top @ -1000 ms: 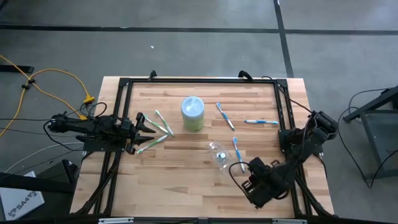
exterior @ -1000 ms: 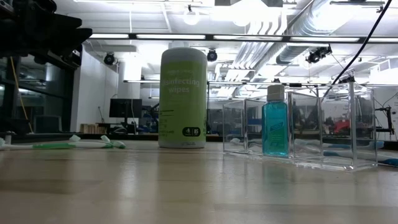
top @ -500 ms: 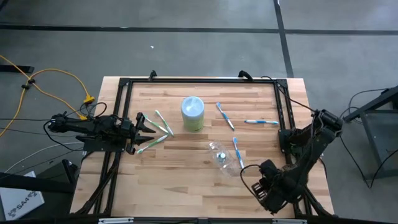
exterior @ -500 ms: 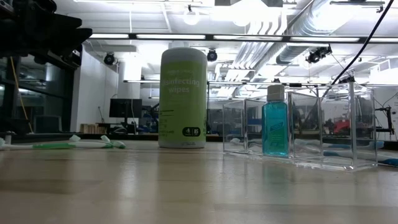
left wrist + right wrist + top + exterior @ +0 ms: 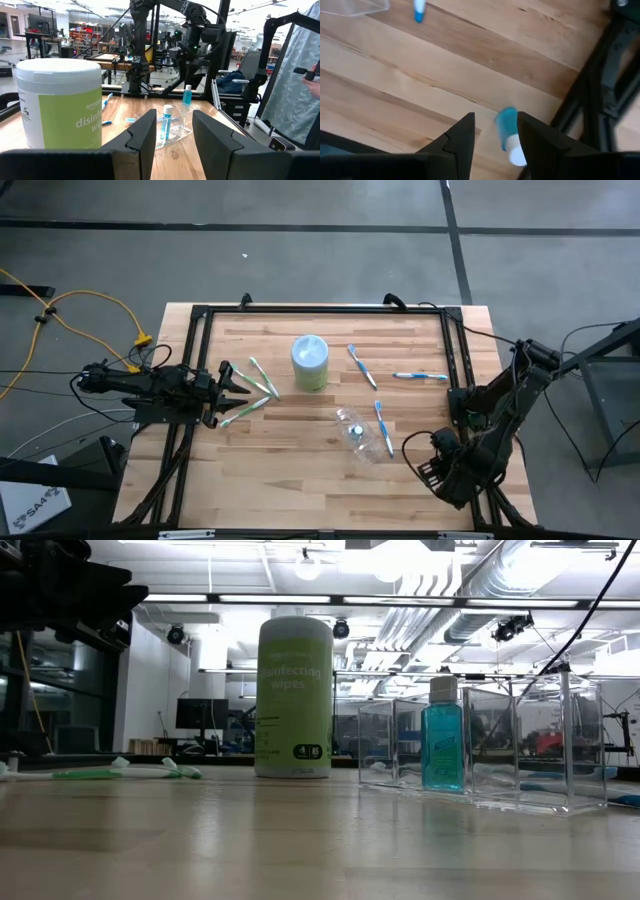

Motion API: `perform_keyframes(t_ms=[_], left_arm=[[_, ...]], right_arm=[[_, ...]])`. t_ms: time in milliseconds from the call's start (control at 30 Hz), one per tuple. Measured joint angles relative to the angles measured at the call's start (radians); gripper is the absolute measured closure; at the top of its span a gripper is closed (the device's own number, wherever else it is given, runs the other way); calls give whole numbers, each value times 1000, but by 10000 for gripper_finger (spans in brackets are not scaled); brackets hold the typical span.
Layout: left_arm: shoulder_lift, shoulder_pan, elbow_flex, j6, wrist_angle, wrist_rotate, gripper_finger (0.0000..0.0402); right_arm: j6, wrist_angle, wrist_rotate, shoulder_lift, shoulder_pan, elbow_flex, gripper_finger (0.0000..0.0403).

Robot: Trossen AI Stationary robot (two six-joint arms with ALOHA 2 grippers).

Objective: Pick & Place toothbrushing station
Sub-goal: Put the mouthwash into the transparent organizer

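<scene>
1. Table (image 5: 300, 480): you are working over a wooden top with a dark frame around it. It is carrying the whole kit, spread out and not yet gathered.

2. Left gripper (image 5: 174, 135): you are holding it up at the table's left side, beside the green brushes. Its fingers are standing apart with nothing between them, and it is pointing across at the canister and container. It is probably waiting its turn.

3. Right gripper (image 5: 495, 120): you are hanging it over the near right corner, close to the frame rail. Its jaws are parted and gripping nothing, and it is looking down at the wood, likely lining up on the tube below.

4. Wipes canister (image 5: 310, 363): it is standing upright mid-table, between the green brushes and the blue ones. It is not part of the kit.

5. Container (image 5: 358, 430): the clear, rigid container is sitting toward the near side, right of centre. A blue bottle (image 5: 443, 745) is standing inside it, so it is likely serving as the collecting point.

6. Green brushes (image 5: 262, 377): these are lying loose just ahead of the left gripper.

7. Blue brushes (image 5: 362, 366): two are lying right of the canister, well apart. A third (image 5: 383, 427) is lying just beside the container.

8. Tube (image 5: 508, 131): this small blue tube is standing upright near the frame rail and showing in the gap of the right jaws. Whether the fingers are touching it you cannot tell.
</scene>
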Motion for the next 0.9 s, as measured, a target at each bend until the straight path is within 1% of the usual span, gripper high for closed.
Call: perform_keyframes(t_ms=[167,267,400,500,567,633,700,800,900], left_arm=[[0,0,0,0,0,0,277],[0,0,0,0,0,0,277],[0,0,0,0,0,0,277],[0,0,0,0,0,0,277],[0,0,0,0,0,0,277],[0,0,0,0,0,0,277],[0,0,0,0,0,0,277],[0,0,0,0,0,0,277],[0,0,0,0,0,0,277]], right_arm=[[54,13,-82,-1,5,-12,264],[132,22,-95,-1,26,-12,264],[290,44,-97,-1,66,-12,264],[336,67,-127,2,69,-12,264],[340,70,-154,11,50,-12,264],[340,69,-158,19,37,-12,264],[338,69,-141,23,37,-12,264],[294,73,-97,25,52,-12,264],[180,70,-32,25,66,-12,264]])
